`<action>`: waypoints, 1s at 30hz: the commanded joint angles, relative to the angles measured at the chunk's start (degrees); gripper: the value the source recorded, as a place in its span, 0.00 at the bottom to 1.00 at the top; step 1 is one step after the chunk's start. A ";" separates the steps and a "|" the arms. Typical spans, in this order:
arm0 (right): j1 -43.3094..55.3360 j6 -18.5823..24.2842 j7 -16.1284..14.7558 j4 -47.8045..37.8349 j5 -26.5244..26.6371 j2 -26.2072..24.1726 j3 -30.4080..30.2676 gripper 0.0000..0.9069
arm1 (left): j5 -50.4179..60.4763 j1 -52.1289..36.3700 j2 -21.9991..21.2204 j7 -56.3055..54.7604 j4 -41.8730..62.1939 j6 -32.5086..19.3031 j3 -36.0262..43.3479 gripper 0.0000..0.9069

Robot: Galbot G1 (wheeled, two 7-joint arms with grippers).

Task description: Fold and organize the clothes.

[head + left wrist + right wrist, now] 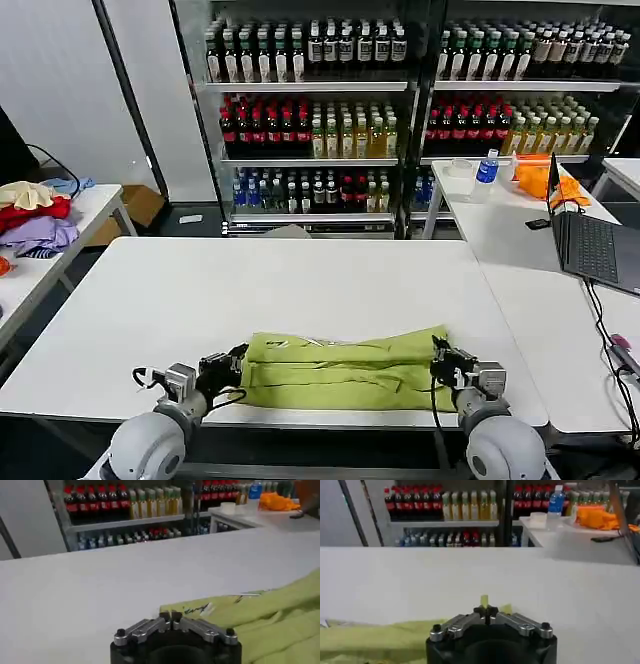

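My left gripper (236, 359) is pressed together beside the lime T-shirt (345, 372), low in the frame. My right gripper (440, 352) pinches its corner. I should lift both ends evenly to fold straight.

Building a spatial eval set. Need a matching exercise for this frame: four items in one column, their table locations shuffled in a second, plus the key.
Column one:
1. lime yellow-green soft cotton T-shirt
2. open dark laptop
3. pile of red, purple and cream garments
4. left tool

Column two:
A. on the side table to the robot's left
B. at the shirt's left end, near the table's front edge
C. folded into a long strip across the front of the white centre table
D. on the table to the robot's right

Pairs: 1-C, 2-D, 3-A, 4-B
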 commanded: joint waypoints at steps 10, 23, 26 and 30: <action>-5.75 1.42 -0.28 5.49 -5.08 0.82 3.72 1.00 | -3.54 4.01 -5.48 -5.99 -3.44 0.52 -3.46 1.00; -6.51 1.83 -0.17 5.17 -5.93 1.66 3.92 1.00 | -7.78 -0.33 -12.13 -8.69 3.15 1.24 -1.08 1.00; -6.62 1.86 -0.18 5.36 -6.08 1.89 3.82 1.00 | -7.75 -0.94 -13.20 -9.05 3.60 1.35 -0.61 1.00; -6.78 1.85 -0.17 5.49 -6.17 2.01 3.73 1.00 | -7.65 -1.41 -14.47 -9.28 4.57 1.32 -0.36 1.00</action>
